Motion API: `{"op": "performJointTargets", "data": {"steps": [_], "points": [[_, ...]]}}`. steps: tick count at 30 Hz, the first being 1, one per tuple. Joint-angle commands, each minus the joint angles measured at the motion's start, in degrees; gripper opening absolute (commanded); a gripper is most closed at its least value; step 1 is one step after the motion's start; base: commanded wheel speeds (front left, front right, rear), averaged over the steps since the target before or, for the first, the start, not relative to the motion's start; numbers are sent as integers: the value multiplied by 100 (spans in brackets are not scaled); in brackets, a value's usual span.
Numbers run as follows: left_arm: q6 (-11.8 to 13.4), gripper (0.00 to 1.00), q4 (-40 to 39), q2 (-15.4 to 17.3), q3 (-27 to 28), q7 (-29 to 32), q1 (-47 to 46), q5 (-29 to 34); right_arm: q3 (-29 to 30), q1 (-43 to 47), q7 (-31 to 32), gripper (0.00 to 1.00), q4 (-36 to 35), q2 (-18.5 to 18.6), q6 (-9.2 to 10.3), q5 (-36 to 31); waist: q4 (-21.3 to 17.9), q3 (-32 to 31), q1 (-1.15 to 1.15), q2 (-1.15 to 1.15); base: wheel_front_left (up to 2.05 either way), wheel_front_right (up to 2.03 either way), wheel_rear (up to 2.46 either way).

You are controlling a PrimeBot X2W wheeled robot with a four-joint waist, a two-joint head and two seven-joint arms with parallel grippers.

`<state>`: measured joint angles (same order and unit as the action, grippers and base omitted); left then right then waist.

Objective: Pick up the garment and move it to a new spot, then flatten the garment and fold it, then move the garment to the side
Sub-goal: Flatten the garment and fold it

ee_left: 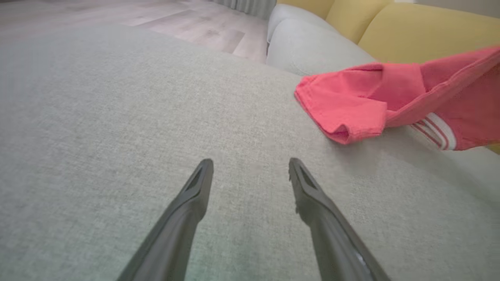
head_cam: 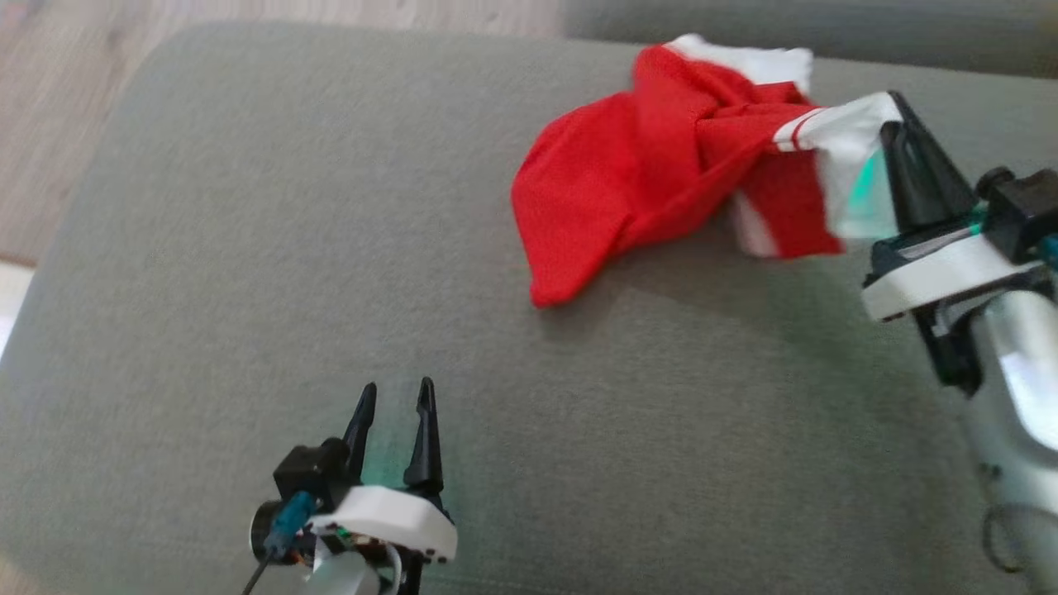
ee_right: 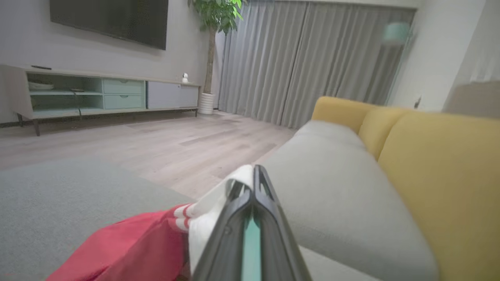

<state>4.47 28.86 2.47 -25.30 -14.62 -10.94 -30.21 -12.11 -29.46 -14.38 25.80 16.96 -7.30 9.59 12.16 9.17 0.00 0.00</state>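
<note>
Red garment [head_cam: 628, 182] with white trim lay crumpled on the grey cushion [head_cam: 248, 289] at the upper right of the head view — its white striped edge pinched between the fully closed jaws of the right gripper [head_cam: 894, 103]. At lower left the left gripper [head_cam: 400, 395] stood with jaws spread wide, empty — well apart from the cloth

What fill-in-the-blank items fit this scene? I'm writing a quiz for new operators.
1. The right gripper is shut on a ____ part of the garment.
2. The left gripper has its jaws ____ above the grey cushion.
3. The sofa's back cushions are ____.
Missing words: white; open; yellow.
</note>
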Motion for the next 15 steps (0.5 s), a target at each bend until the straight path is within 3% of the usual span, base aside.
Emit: {"op": "performJointTargets", "data": {"steps": [1,2,7,12,15], "points": [[-12,100,-119,41,215,-38,36,28,-215,-133,-62,0,-370,274,-19,5,-352,-341,0,0,0,0,0],[-26,100,-76,41,222,-38,112,31,-471,-212,-62,0,-578,577,-19,3,-486,-443,0,0,0,0,0],[-29,100,-31,41,180,-38,280,-6,-921,-162,175,0,-1040,1286,-19,190,-694,-554,0,0,0,0,0],[-42,100,-24,41,214,-38,317,1,-857,558,348,0,-1293,1502,-19,374,-780,-483,0,0,0,0,0],[-51,100,1,41,238,-38,270,52,-709,1334,345,0,-1204,1378,-19,438,-811,-384,0,0,0,0,0]]}}
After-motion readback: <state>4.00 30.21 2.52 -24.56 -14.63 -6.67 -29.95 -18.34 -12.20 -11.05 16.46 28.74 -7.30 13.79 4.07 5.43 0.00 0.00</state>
